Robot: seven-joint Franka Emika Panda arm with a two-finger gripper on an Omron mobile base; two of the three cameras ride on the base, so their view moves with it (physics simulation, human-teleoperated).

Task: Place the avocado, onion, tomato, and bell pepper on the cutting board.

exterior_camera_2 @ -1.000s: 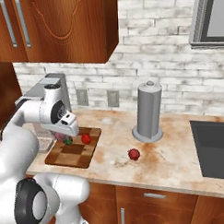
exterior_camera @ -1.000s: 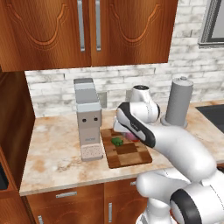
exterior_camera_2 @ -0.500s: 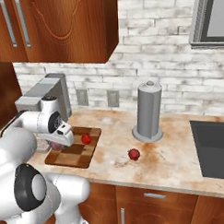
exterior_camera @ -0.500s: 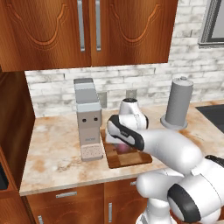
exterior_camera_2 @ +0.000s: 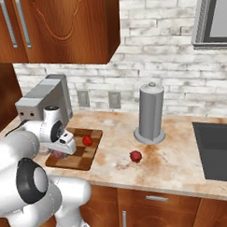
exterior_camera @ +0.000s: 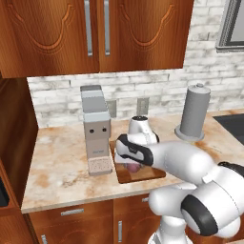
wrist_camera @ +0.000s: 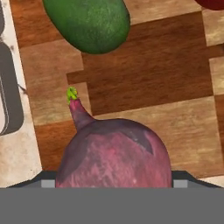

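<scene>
Pincer (wrist_camera: 114, 183) spread around one onion (wrist_camera: 114, 153) over cutting board (wrist_camera: 144, 74), one avocado (wrist_camera: 87, 22) beside.

A grey coffee machine (exterior_camera: 96, 129) and grey canister (exterior_camera_2: 150, 113) stand on the countertop (exterior_camera: 57, 169).

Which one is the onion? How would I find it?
Look at the checkered wooden cutting board beside the grey machine. The onion sits on it under the robot's pincer. It's the dull purplish-pink ball with a little stem, not the green avocado or the bright red one.

The onion (wrist_camera: 114, 153) and avocado (wrist_camera: 86, 22) lie on the cutting board (wrist_camera: 148, 74), beside the coffee machine (exterior_camera: 96, 128).
</scene>
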